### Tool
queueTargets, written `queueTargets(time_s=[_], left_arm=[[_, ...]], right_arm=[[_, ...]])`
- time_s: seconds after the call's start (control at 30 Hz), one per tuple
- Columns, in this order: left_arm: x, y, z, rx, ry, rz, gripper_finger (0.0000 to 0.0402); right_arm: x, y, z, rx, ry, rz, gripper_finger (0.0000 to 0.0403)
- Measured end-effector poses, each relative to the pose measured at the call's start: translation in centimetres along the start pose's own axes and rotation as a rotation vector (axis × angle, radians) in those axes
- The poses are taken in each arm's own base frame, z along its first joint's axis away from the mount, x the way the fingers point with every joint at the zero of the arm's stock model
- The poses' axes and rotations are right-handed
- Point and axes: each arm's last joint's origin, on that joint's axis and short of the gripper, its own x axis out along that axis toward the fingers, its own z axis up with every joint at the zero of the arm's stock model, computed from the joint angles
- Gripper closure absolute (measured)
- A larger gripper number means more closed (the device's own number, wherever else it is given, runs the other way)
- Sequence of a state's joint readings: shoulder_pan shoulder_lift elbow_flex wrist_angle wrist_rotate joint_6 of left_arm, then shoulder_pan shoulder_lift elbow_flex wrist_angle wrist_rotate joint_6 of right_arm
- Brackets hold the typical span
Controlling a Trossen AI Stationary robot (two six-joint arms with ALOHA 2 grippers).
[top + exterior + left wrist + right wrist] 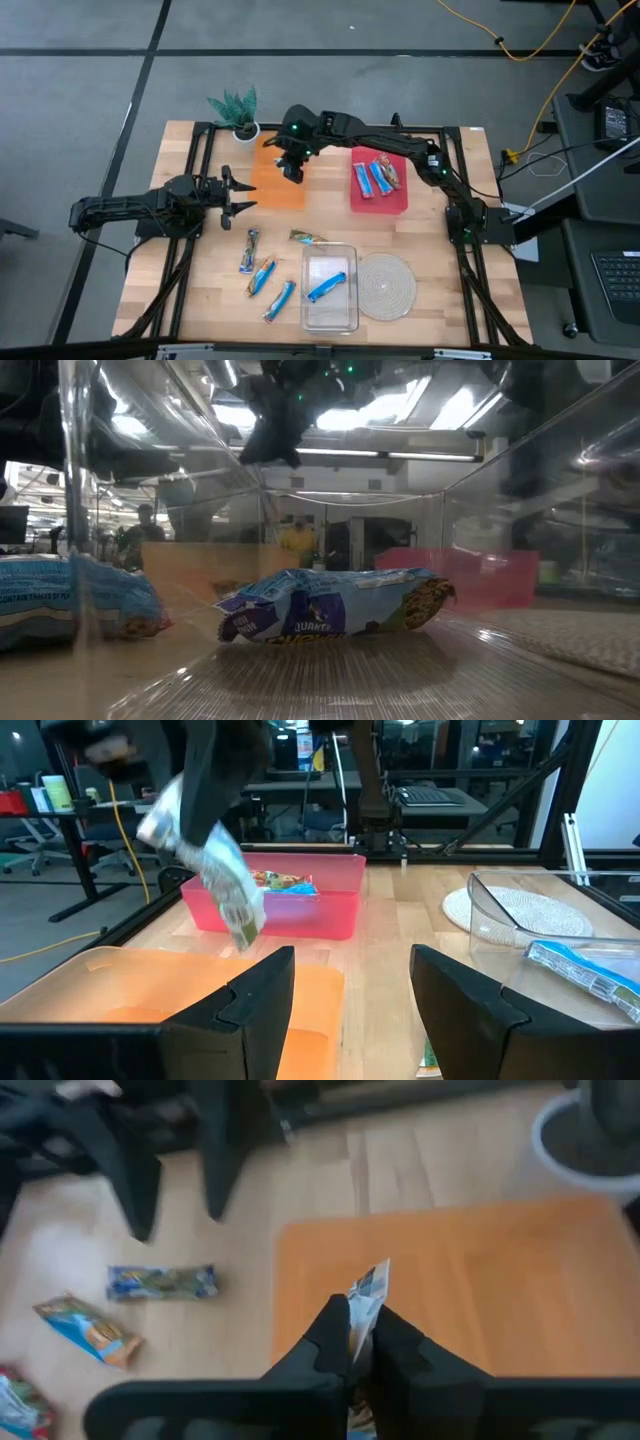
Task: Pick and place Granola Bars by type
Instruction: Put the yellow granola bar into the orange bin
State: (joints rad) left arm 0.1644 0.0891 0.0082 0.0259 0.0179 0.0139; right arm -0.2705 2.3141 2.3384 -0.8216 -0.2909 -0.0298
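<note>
The right pincer hangs above the orange tray, clenched on a wrapped granola bar that dangles over the tray's floor, so the step in hand looks like the placing of this bar by its type. Next it likely needs to lower and let go inside the tray. The left pincer waits just beside the orange tray with its fingers apart, holding nothing; other bars lie on the surface beyond that tray, and some sit in the red tray.
</note>
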Motion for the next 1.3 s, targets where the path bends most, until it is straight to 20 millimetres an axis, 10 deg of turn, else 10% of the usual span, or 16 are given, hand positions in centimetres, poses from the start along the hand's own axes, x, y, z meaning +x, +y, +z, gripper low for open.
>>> queueTargets(time_s=[1.3], left_arm=[[0.0,0.0,0.0,0.000,0.000,0.000,0.0208]], right_arm=[[6.2,-2.5,-3.8,0.095,0.170,0.020,0.0341]])
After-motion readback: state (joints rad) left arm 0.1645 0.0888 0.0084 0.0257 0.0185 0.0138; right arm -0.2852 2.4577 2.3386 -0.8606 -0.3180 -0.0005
